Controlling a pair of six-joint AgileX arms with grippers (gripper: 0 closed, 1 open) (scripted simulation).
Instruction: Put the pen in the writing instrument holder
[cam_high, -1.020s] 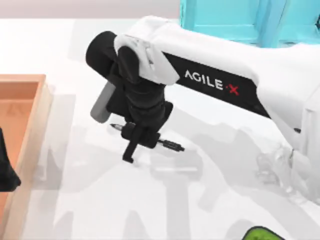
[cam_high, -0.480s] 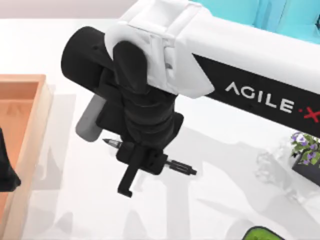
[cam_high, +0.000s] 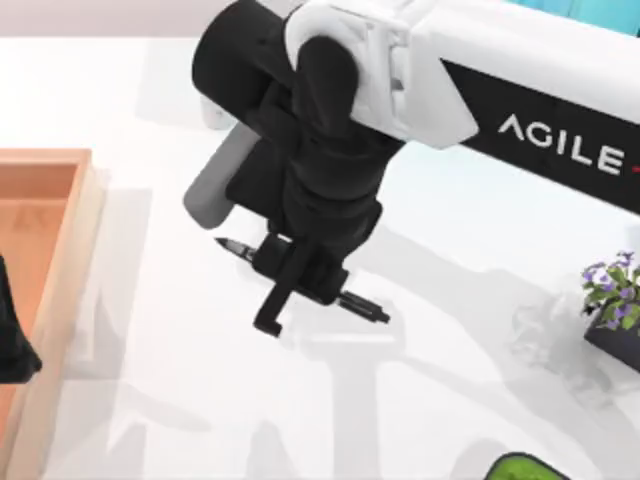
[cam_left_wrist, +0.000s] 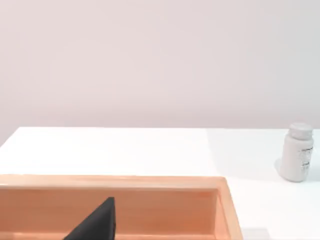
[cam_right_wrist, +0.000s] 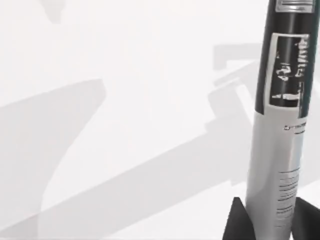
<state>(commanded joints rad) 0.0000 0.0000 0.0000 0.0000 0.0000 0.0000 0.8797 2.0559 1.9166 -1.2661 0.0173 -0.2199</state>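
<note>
The white counter (cam_high: 150, 400) is broad and glossy under a plain pale wall, with a shallow orange wooden tray (cam_high: 50, 260) at nine o'clock and a small white bottle (cam_left_wrist: 296, 159) beyond. At its centre the right tool (cam_high: 300, 275) is clamped on the slim black marker pen with a grey label band (cam_high: 362, 306), held level above the surface. The grip looks narrow, so the pen may pivot or slip during travel.

One pen (cam_high: 363, 306), one wooden tray (cam_high: 60, 260), one bottle (cam_left_wrist: 297, 159)
</note>
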